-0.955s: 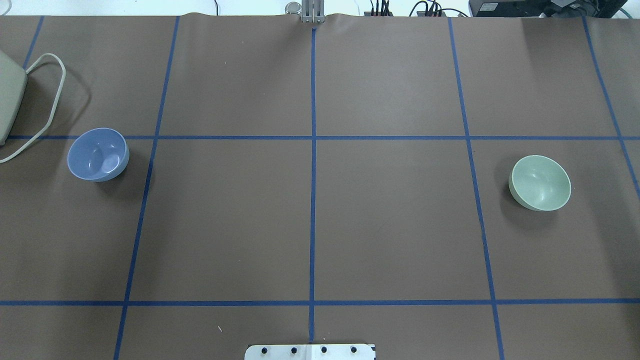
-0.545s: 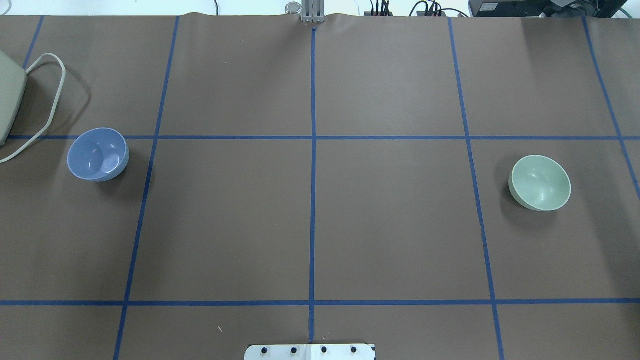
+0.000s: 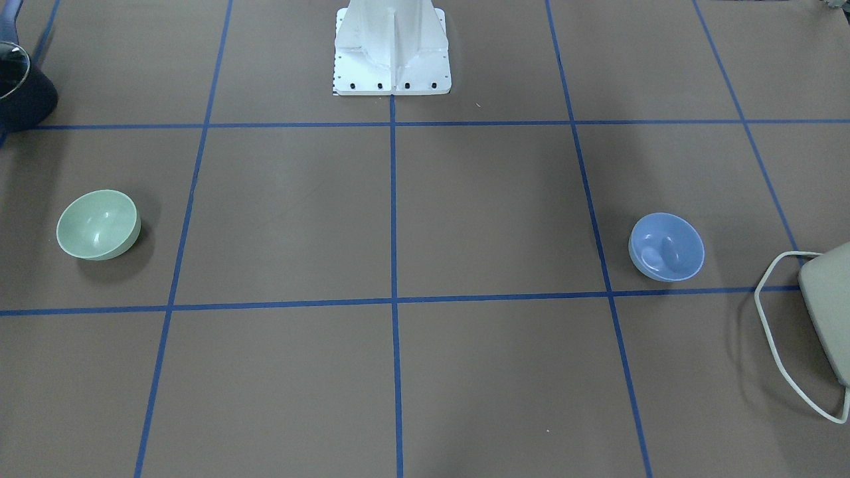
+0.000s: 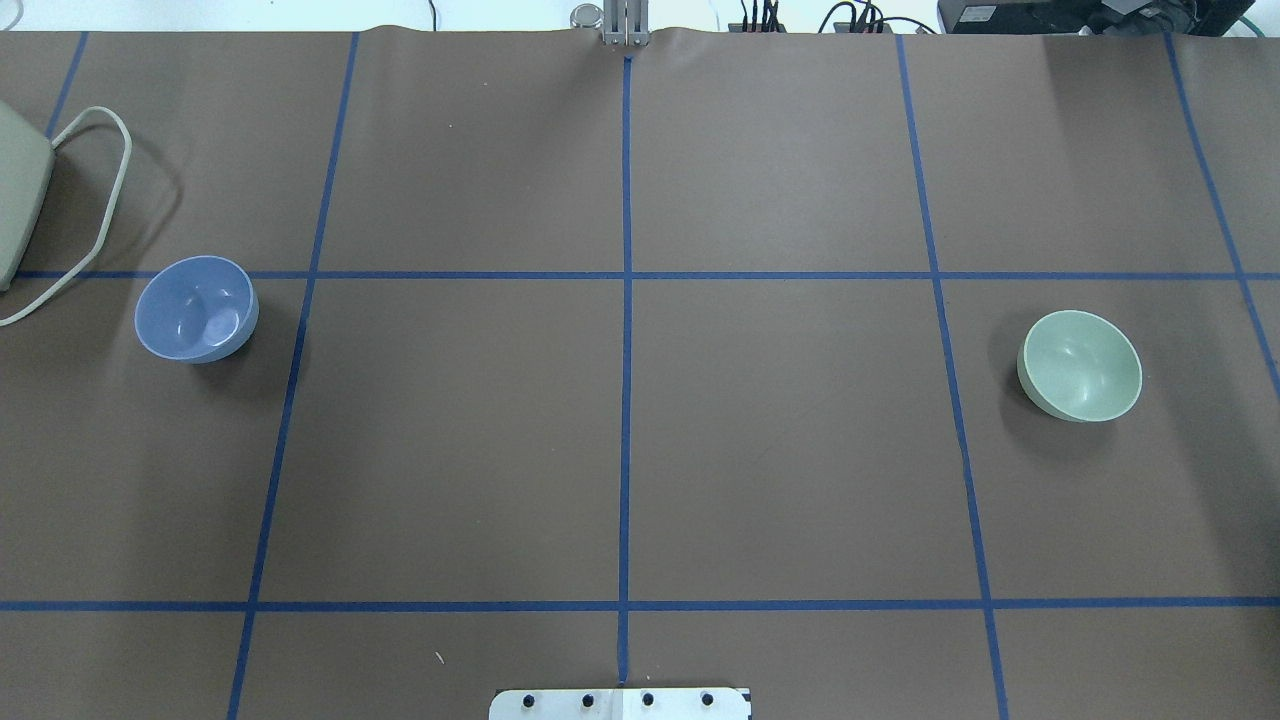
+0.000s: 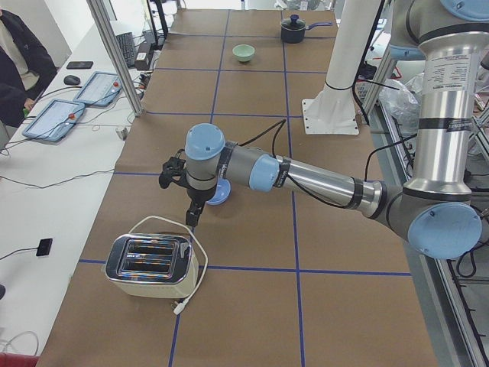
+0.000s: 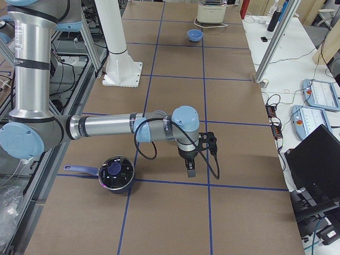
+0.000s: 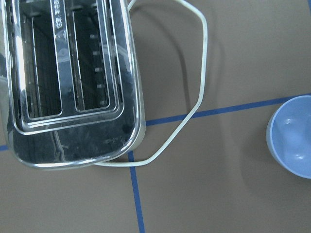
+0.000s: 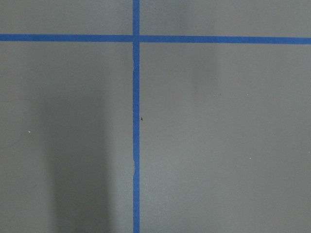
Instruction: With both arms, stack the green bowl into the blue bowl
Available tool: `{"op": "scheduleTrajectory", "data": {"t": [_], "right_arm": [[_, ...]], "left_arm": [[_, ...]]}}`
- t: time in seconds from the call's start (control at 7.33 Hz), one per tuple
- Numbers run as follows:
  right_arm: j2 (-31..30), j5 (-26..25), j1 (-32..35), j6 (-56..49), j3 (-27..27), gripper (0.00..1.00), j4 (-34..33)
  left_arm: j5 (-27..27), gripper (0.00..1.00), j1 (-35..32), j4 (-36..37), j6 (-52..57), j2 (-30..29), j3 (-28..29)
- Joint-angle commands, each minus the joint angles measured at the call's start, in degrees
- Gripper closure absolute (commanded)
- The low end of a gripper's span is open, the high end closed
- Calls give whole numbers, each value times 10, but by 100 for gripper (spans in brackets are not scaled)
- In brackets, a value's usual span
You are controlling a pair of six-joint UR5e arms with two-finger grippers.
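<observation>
The blue bowl [image 4: 196,308] sits upright at the table's left; it also shows in the front view [image 3: 666,246] and at the right edge of the left wrist view [image 7: 291,141]. The green bowl [image 4: 1080,365] sits upright at the far right, also in the front view [image 3: 98,224]. No arm shows in the overhead or front view. In the exterior left view my left gripper [image 5: 190,216] points down beside the blue bowl [image 5: 219,196], near the toaster. In the exterior right view my right gripper [image 6: 191,169] hangs over bare table. I cannot tell whether either is open or shut.
A cream and chrome toaster [image 7: 73,82] with a looped white cord [image 7: 197,92] stands left of the blue bowl. A dark pot [image 6: 116,172] with a handle stands near the right arm. The white pedestal [image 3: 392,46] is at the robot's side, mid-table.
</observation>
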Motion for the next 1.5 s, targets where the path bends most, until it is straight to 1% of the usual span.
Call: {"op": "scheduleTrajectory", "data": {"t": [0.0, 0.14, 0.27, 0.41, 0.55, 0.68, 0.82, 0.95, 1.09, 1.23, 1.36], "right_arm": [[-5, 2, 0, 27, -1, 0, 61], [-2, 3, -3, 71, 3, 0, 71], [0, 6, -8, 96, 2, 0, 94], [1, 7, -18, 116, 4, 0, 98], [3, 3, -43, 163, 5, 0, 104], [3, -9, -80, 222, 4, 0, 123], [3, -43, -114, 264, 4, 0, 134], [3, -58, -135, 286, 4, 0, 140], [3, -57, -138, 286, 4, 0, 140], [3, -57, -140, 286, 4, 0, 140], [3, -57, -141, 286, 4, 0, 140]], "left_arm": [[-12, 1, 0, -48, 4, -12, 7], [-30, 1, 14, -97, -2, -13, 12], [-23, 1, 43, -150, -21, -27, 14], [-16, 1, 82, -155, -40, -46, 14], [-15, 1, 114, -155, -118, -47, 14], [39, 1, 173, -156, -188, -46, 14], [129, 1, 229, -158, -244, -45, 21], [167, 1, 282, -169, -288, -45, 36], [200, 3, 309, -231, -292, -45, 84], [206, 9, 323, -312, -292, -49, 149], [206, 29, 325, -358, -294, -56, 188]]}}
